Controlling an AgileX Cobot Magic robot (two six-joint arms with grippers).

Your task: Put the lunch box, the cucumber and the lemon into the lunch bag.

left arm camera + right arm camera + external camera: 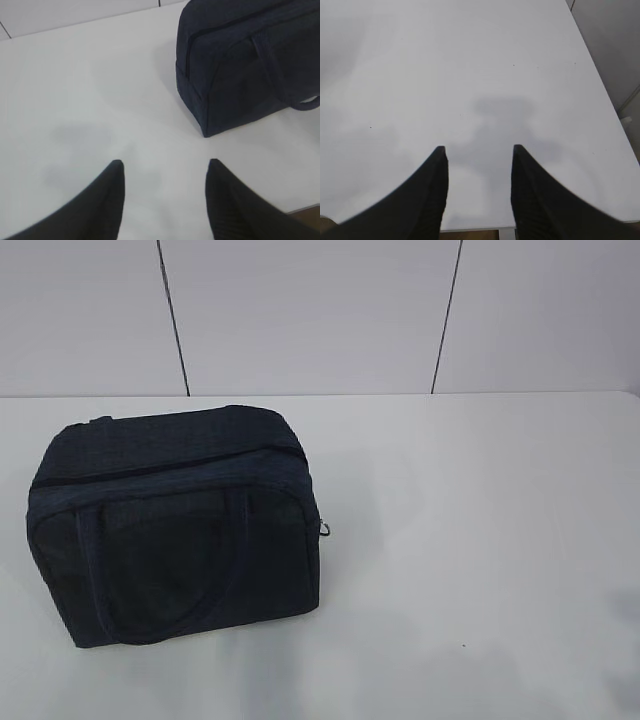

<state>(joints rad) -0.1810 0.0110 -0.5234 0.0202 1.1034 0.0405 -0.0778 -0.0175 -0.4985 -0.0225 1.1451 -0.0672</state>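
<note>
Your boxy dark navy fabric lunch bag point(175, 525) sitting zipped on the white table point(480, 540), your left gripper point(165, 167) hanging apart and empty near it, your right gripper point(479, 152) gaping empty too.

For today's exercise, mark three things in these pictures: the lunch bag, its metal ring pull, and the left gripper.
lunch bag point(170, 530), exterior view, front panel.
metal ring pull point(326, 530), exterior view, ring at the bag's right edge.
left gripper point(165, 192), left wrist view, midway between its open fingertips.

A lab or test room, going by its bareness: a plain white worktop point(480, 540) set against a wall of large pale panels point(310, 310) with dark seams, and no household or office furnishings in view.
</note>
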